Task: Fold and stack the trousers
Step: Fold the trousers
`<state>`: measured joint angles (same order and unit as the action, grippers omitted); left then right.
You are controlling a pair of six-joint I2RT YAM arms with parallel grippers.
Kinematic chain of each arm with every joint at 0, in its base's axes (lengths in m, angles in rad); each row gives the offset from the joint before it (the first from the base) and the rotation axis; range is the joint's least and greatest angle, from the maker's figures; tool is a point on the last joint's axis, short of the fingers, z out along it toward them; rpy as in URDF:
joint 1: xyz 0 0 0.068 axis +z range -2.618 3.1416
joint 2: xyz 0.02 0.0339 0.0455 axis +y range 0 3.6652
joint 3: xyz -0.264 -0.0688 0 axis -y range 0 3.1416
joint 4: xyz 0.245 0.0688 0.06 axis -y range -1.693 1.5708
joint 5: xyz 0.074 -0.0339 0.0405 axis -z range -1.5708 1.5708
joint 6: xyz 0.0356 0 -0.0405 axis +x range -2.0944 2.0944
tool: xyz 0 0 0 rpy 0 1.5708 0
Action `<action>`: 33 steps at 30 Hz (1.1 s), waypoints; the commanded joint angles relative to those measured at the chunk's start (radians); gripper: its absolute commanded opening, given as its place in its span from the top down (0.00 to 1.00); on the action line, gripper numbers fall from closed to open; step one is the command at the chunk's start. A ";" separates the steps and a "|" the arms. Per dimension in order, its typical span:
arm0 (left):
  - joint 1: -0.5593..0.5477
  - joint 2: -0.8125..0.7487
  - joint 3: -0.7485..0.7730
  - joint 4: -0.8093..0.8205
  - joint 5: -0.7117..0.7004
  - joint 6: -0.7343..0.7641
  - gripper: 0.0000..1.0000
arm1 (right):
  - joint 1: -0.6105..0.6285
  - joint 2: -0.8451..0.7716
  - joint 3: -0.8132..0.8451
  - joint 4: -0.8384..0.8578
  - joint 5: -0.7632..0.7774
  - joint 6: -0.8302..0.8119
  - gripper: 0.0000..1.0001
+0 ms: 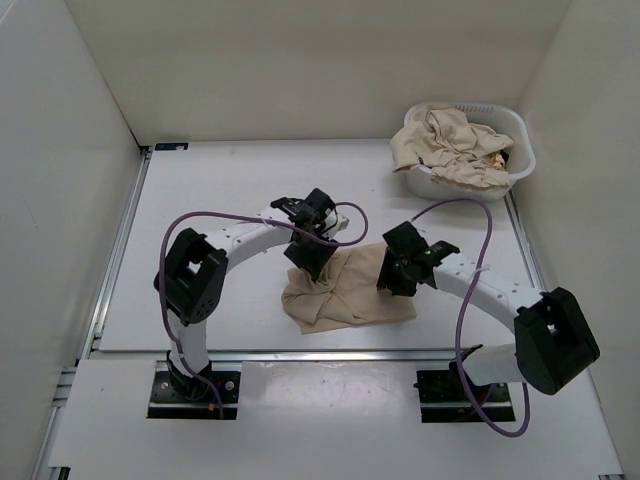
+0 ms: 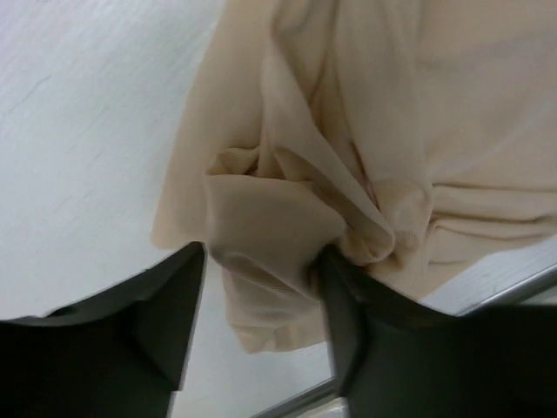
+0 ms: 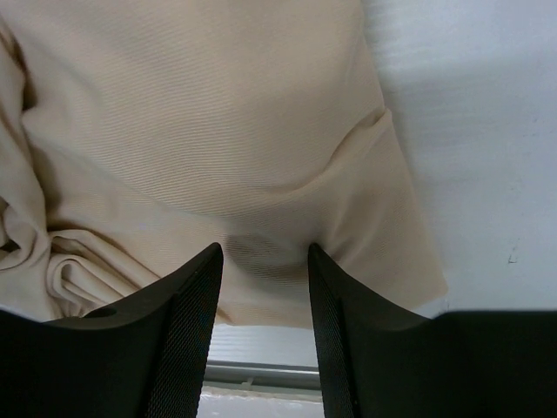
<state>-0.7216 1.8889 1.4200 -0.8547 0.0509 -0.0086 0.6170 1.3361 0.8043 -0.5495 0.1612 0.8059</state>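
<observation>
The table [image 1: 200,200] carries a white basket [image 1: 522,135] at its 1 o'clock corner, filled with a beige heap [image 1: 450,145]. The trousers [image 1: 350,290] lie crumpled at the table's 6 o'clock, near the edge. The left hand [image 1: 308,258] at their 11 o'clock is closing on a raised fold of them. The right hand [image 1: 398,275] at their 2 o'clock is over the cloth, fingers [image 3: 196,287] spread.

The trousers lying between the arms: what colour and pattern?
Plain beige-tan trousers, unpatterned; clearest in right wrist view.
</observation>
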 commanded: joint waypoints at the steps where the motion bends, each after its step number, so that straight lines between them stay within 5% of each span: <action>1: 0.001 -0.005 0.022 0.000 0.105 0.009 0.39 | -0.002 0.005 -0.031 0.039 -0.005 0.042 0.51; 4: 0.001 0.024 0.068 -0.055 0.142 0.009 0.86 | -0.002 0.014 -0.060 0.062 -0.005 0.042 0.51; 19: 0.349 0.058 0.171 -0.107 0.237 0.009 0.86 | -0.002 0.032 -0.178 0.062 0.032 0.015 0.52; 21: 0.358 0.087 0.160 -0.121 0.251 0.009 0.71 | -0.002 0.032 -0.178 0.062 0.032 -0.025 0.52; 22: 0.358 0.096 0.160 -0.121 0.265 0.009 0.50 | 0.010 0.032 -0.166 0.050 0.041 -0.040 0.52; 26: 0.367 0.116 0.160 -0.144 0.236 0.009 0.22 | 0.073 0.032 -0.100 -0.013 0.092 -0.114 0.52; 33: 0.318 -0.103 0.130 -0.100 0.086 0.009 0.19 | 0.133 0.032 0.016 -0.084 0.150 -0.119 0.52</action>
<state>-0.3527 1.9774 1.5604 -0.9855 0.2054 -0.0040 0.7464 1.3632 0.7681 -0.5591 0.2546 0.6994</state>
